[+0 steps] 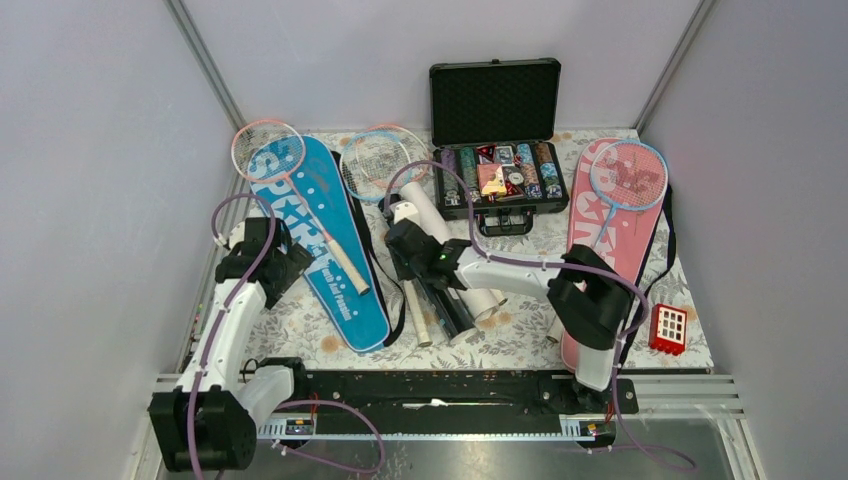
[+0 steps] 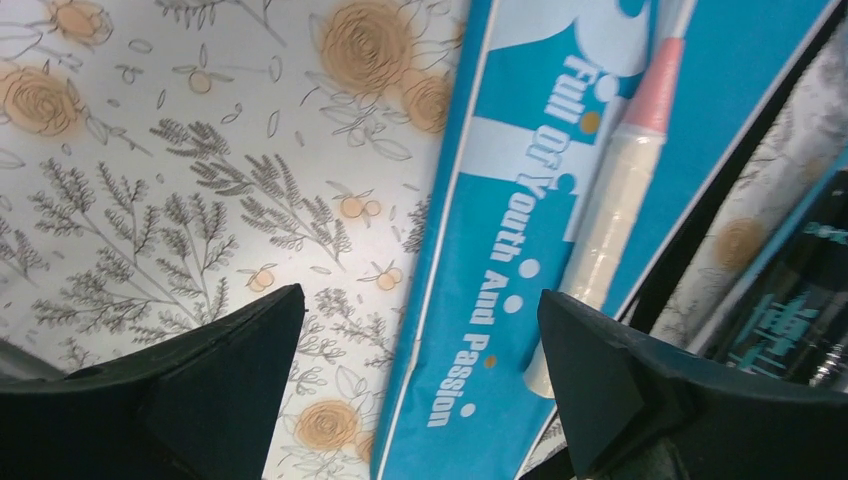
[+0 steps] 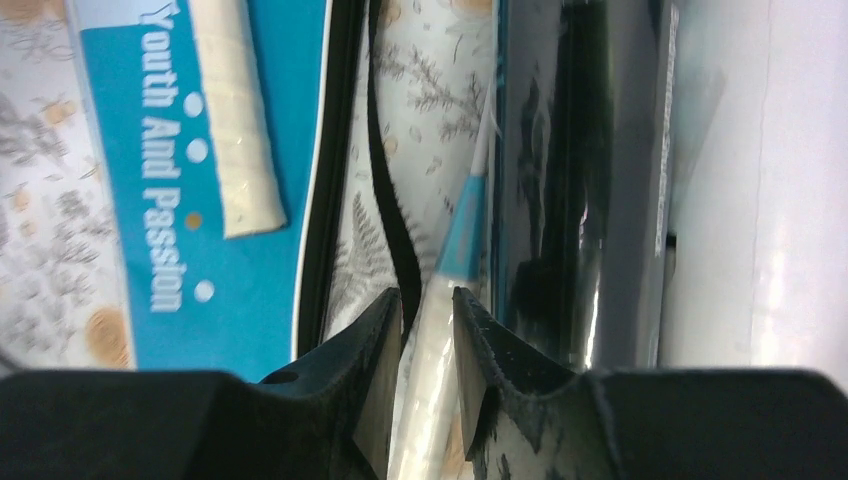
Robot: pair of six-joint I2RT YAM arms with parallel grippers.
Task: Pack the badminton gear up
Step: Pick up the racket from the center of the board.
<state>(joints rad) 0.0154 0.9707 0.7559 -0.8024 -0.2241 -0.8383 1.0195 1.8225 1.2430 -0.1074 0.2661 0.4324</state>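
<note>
Blue cover (image 2: 745,80) is laid at left on the tabletop (image 2: 150,150), the pink racket (image 2: 612,220) rested on it. Between the blue cover and the dark tube (image 3: 560,200) the middle racket (image 3: 430,350) is laid; the right hand is held above its white grip, part open, not yet holding it. The left hand (image 2: 418,295) is held spread wide above the cover's edge, nothing grasped. The pink cover (image 1: 590,240) is laid at right, a blue racket (image 1: 628,175) placed on it.

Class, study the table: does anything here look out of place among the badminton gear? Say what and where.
Two things: the open black case of poker chips at the back centre, and the small red block by the near right edge. Neither is badminton gear.
</note>
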